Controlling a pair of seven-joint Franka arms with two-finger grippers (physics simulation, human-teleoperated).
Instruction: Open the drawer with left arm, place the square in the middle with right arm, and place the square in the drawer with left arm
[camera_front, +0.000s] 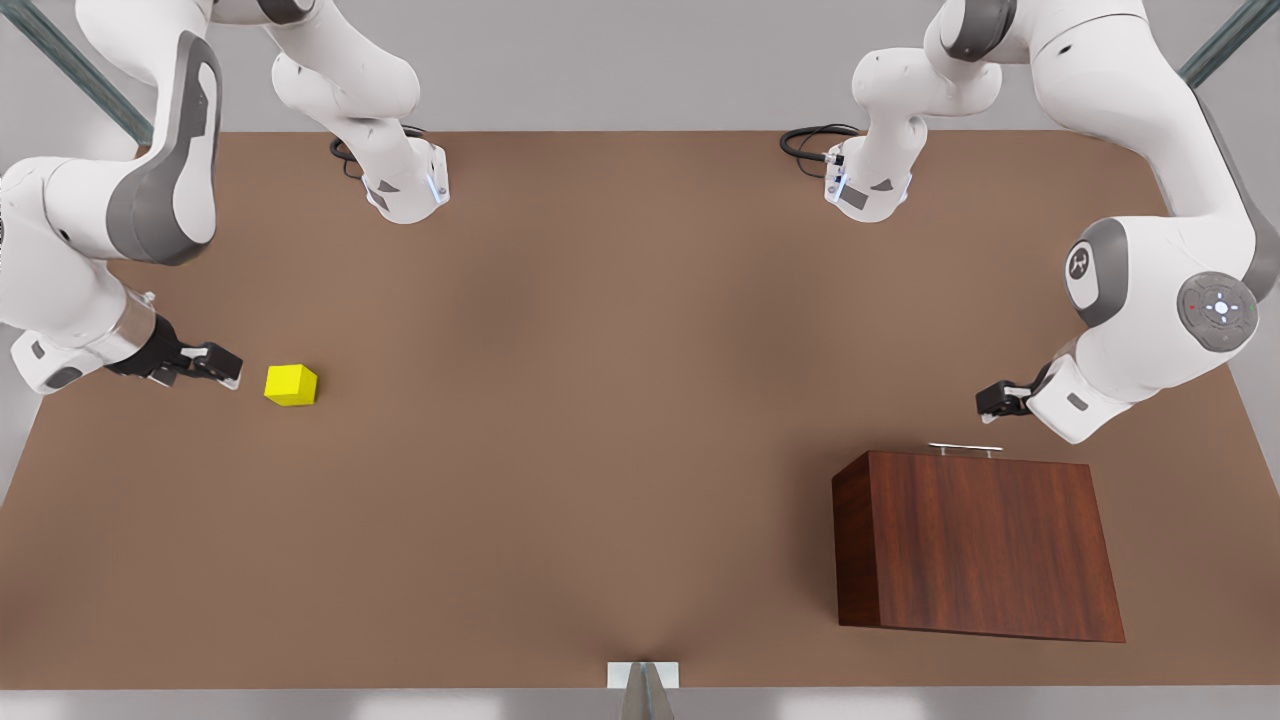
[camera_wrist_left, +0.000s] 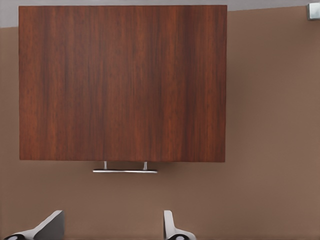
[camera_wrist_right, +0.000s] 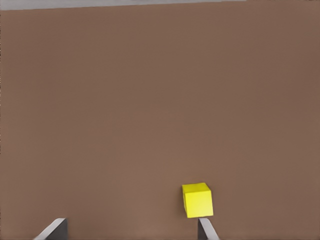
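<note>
Drawer (camera_front: 965, 452) closed in its cabinet (camera_front: 980, 545) on the brown table (camera_front: 560, 400) — left gripper (camera_front: 993, 400) and right gripper (camera_front: 222, 367) both spread, the latter beside the square (camera_front: 291, 385).

Both arms are showing glossy white rounded link shells w/ grey joint covers. The left arm (camera_front: 1150, 200) is carrying a grey round cap w/ small lit dots and a circular logo mark. The right arm (camera_front: 110, 200) is ending in a silver wrist ring. Black cables are looping at both bases. Grippers are black, fingertips pale grey.
</note>
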